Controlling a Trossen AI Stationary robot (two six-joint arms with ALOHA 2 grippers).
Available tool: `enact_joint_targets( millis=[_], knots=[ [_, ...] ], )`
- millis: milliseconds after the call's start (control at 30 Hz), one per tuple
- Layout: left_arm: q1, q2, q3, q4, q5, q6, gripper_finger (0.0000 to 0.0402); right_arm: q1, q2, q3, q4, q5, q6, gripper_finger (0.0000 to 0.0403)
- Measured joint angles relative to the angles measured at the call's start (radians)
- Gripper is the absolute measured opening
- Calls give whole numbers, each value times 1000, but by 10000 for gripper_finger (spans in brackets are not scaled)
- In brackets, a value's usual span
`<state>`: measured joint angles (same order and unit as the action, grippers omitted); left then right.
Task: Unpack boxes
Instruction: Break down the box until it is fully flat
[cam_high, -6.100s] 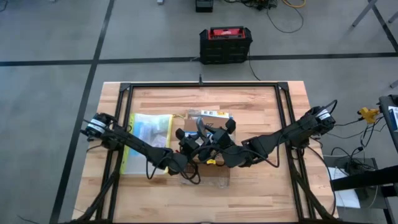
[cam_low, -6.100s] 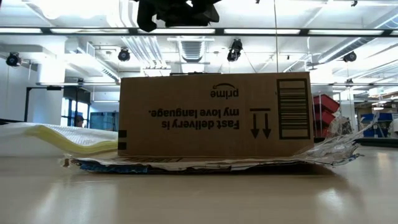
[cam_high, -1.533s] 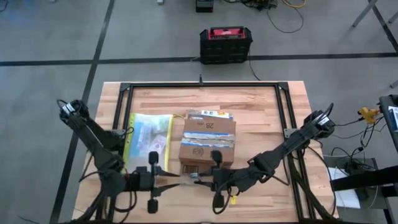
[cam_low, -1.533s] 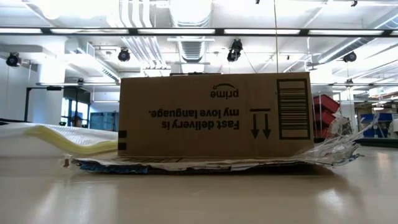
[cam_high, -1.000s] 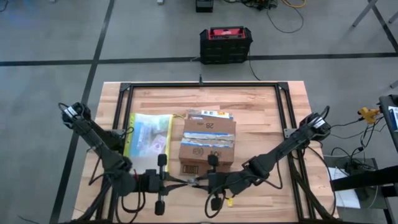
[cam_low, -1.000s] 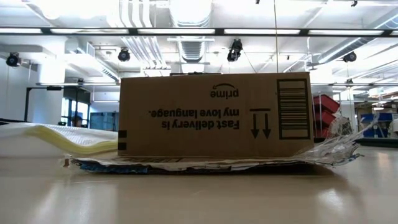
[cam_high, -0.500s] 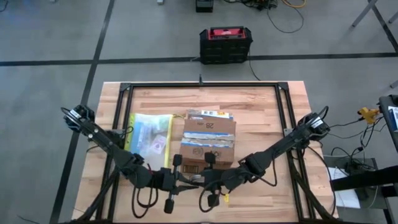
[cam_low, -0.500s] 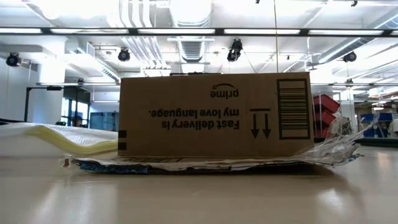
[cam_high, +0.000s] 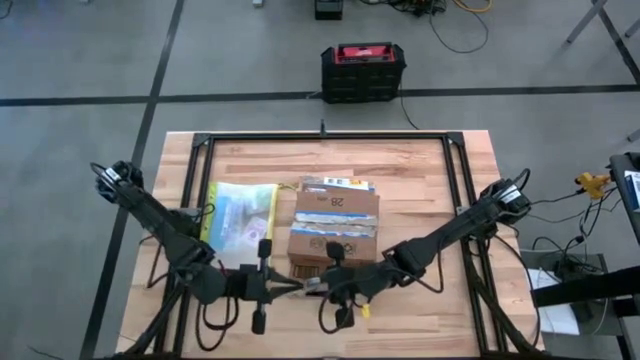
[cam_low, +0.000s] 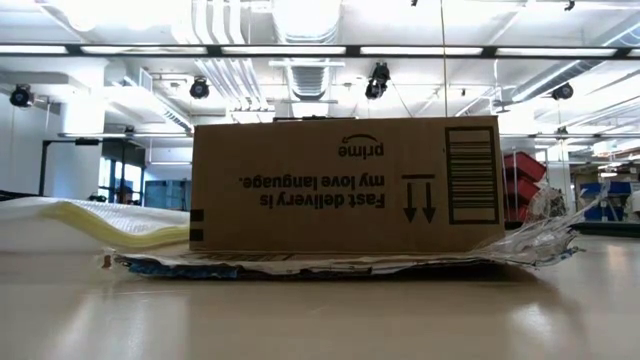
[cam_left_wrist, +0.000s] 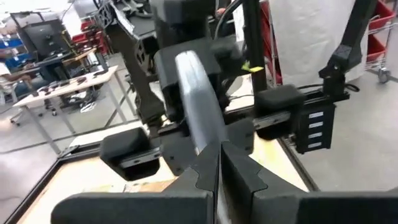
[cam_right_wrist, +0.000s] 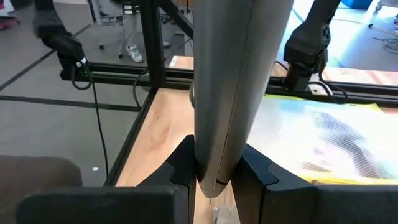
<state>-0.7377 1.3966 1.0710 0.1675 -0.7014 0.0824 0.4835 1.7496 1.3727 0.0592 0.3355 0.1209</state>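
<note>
Now the box sits mid-table, just beside the pouch, its print upside down in the low view. Near its front edge both grippers meet: the left gripper has its jaws pressed together, the right gripper clamps a grey tool

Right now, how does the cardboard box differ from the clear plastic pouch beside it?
The box is brown, opaque cardboard with dark print; the pouch is clear plastic with a yellow edge. The box stands tall; the pouch lies low and flat. Both are on the wooden table, side by side.
</note>
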Motion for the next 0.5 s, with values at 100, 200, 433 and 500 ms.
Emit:
enact_joint_targets(
  millis=[100, 200, 433, 500],
  knots=[
    [22, 15, 0, 27, 20, -4, 1, 0, 6, 0, -1, 37, 5, 48],
    [53, 30, 0, 85, 113, 3, 1, 0, 13, -1, -4, 56, 12, 48],
    [49, 18, 6, 78, 132, -21, 0, 8, 1, -3, -68, 67, 1, 48],
    [20, -9, 12, 85, 127, 4, 0, 14, -1, -3, -88, 81, 14, 48]
  ],
)
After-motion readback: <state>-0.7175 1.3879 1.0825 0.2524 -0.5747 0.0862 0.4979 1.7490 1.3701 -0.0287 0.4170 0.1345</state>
